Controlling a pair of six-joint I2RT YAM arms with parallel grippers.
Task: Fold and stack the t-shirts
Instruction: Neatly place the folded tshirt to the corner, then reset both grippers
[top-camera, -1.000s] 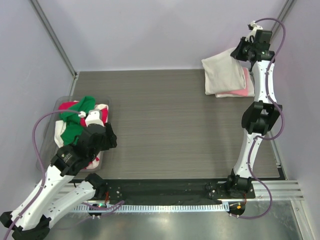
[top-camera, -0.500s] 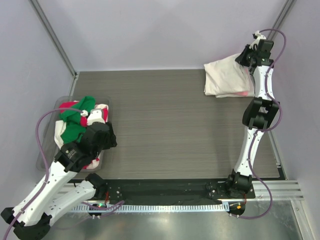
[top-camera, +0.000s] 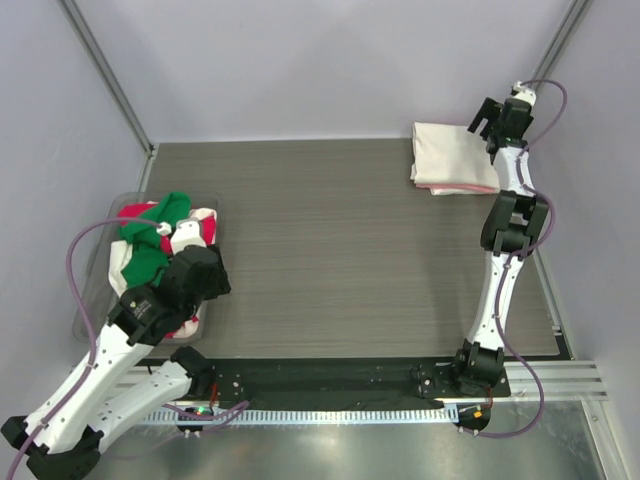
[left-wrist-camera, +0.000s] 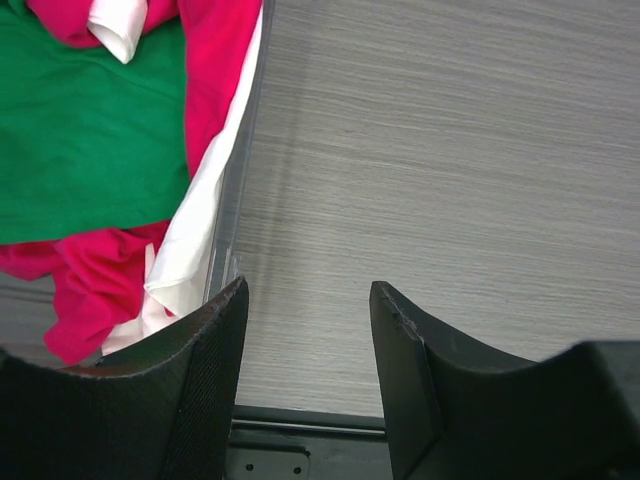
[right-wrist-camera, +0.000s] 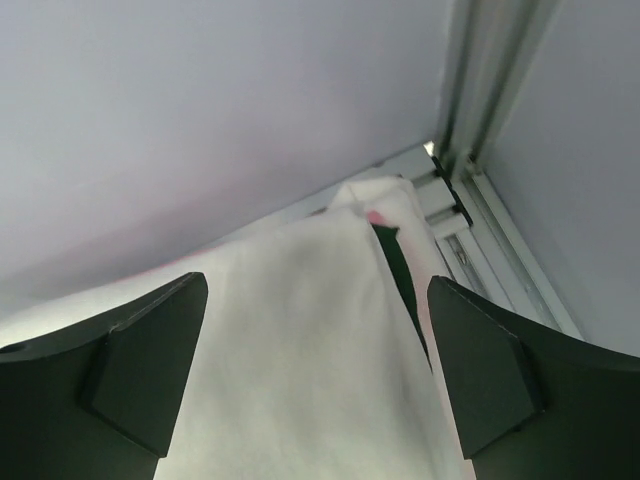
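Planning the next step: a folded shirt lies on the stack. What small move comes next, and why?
Probably shift the left pincer sideways over the tub and lower it onto the green shirt. It hangs open and empty above the tub's wall, while the right pincer stands open over the folded cream shirt, holding nothing.

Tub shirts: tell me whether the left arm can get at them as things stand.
Probably yes. The left gripper hangs open right by the tub wall, and the shirts lie heaped and uncovered inside, with nothing between them and the fingers.
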